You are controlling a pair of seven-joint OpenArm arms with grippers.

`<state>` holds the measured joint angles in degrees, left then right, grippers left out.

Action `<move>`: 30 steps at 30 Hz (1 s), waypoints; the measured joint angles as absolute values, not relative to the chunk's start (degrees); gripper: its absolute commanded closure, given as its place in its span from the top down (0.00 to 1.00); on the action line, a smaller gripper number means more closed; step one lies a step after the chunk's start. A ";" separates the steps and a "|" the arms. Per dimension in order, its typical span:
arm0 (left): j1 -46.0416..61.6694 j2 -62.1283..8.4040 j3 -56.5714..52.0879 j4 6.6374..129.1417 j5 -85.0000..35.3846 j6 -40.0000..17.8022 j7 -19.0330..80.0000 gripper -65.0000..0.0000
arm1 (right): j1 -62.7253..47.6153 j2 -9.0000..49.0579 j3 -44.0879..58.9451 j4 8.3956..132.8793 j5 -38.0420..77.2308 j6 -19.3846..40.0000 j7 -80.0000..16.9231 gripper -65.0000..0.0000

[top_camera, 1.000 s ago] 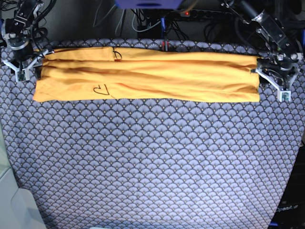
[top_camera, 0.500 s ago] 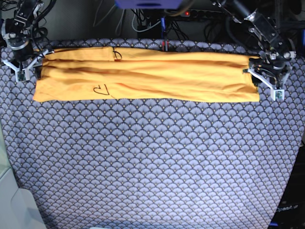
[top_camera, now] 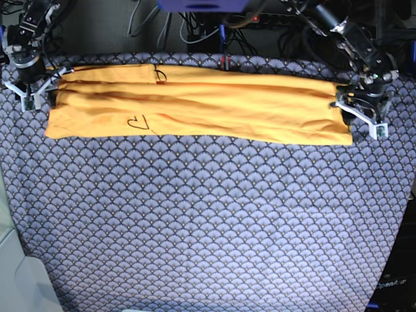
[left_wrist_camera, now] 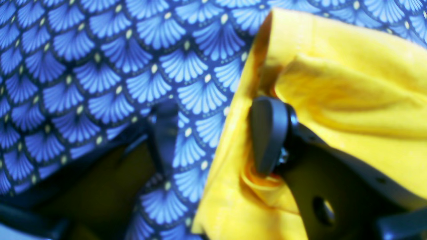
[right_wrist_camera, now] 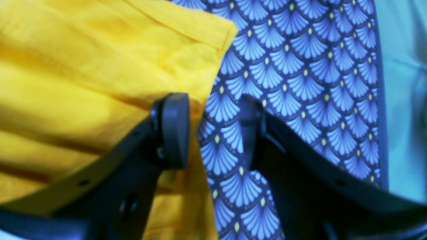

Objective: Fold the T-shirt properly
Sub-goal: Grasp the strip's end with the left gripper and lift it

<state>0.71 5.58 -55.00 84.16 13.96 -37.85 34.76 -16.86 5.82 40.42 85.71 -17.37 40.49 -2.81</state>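
The yellow-orange T-shirt (top_camera: 208, 104) lies as a long, narrow band across the far side of the table, with a dark tag (top_camera: 159, 75) near its far edge. My left gripper (top_camera: 357, 114) is open at the band's right end. In the left wrist view, the left gripper (left_wrist_camera: 216, 136) has one finger (left_wrist_camera: 268, 133) on the T-shirt (left_wrist_camera: 350, 90) and the other on the tablecloth. My right gripper (top_camera: 36, 88) is open at the band's left end. In its wrist view, the right gripper (right_wrist_camera: 213, 131) straddles the T-shirt (right_wrist_camera: 83, 90) edge.
A blue fan-patterned tablecloth (top_camera: 208, 221) covers the table. Cables and dark equipment (top_camera: 201, 19) crowd the space behind the far edge. A pale surface (top_camera: 13, 273) sits off the table's front left corner. The cloth's side edge (right_wrist_camera: 382, 100) runs close to my right gripper.
My left gripper has moved inward and slightly to the front over the shirt's right end, nudging that end a little. The right arm has stayed still.
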 measured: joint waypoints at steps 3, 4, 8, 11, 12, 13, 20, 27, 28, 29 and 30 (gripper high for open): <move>0.75 5.63 -55.00 84.49 14.20 -37.91 34.92 0.54 | -16.84 5.85 40.42 85.71 -17.37 40.49 -2.79 0.40; 0.75 5.63 -55.00 84.47 14.20 -37.91 34.89 0.54 | -16.84 5.85 40.42 85.71 -17.37 40.49 -2.79 0.40; 0.75 5.61 -55.00 84.36 14.11 -37.93 34.87 0.53 | -16.86 5.85 40.42 85.71 -17.37 40.49 -2.81 0.40; 0.73 6.15 -55.00 84.38 14.13 -37.76 34.72 0.53 | -16.84 5.85 40.42 85.71 -17.37 40.49 -2.81 0.40; 0.75 6.59 -55.00 84.44 14.13 -37.45 34.26 0.53 | -16.84 5.82 40.42 85.71 -17.37 40.49 -2.81 0.40; 0.78 6.94 -55.00 84.58 14.11 -37.47 34.17 0.53 | -16.86 5.82 40.42 85.71 -17.37 40.49 -2.79 0.40; 0.54 7.81 -55.00 84.47 14.09 -37.52 34.00 0.53 | -16.86 5.82 40.42 85.71 -17.37 40.49 -2.79 0.40; 0.56 8.16 -54.92 84.16 13.58 -39.31 34.00 0.06 | -16.64 5.82 40.42 85.71 -17.37 40.49 -2.81 0.40; 0.47 8.43 -54.78 84.16 12.95 -39.35 34.44 0.00 | -16.45 5.82 40.42 85.71 -17.39 40.47 -2.79 0.40; 0.23 8.36 -54.70 84.16 12.71 -39.05 35.59 0.00 | -16.29 5.80 40.42 85.71 -17.37 40.49 -2.79 0.40; -0.10 8.25 -54.68 84.20 12.36 -39.03 37.26 0.00 | -16.21 5.82 40.38 85.71 -17.37 40.47 -2.79 0.40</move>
<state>-0.10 8.25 -54.68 84.20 12.36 -39.03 37.26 -16.21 5.82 40.38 85.71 -17.37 40.47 -2.79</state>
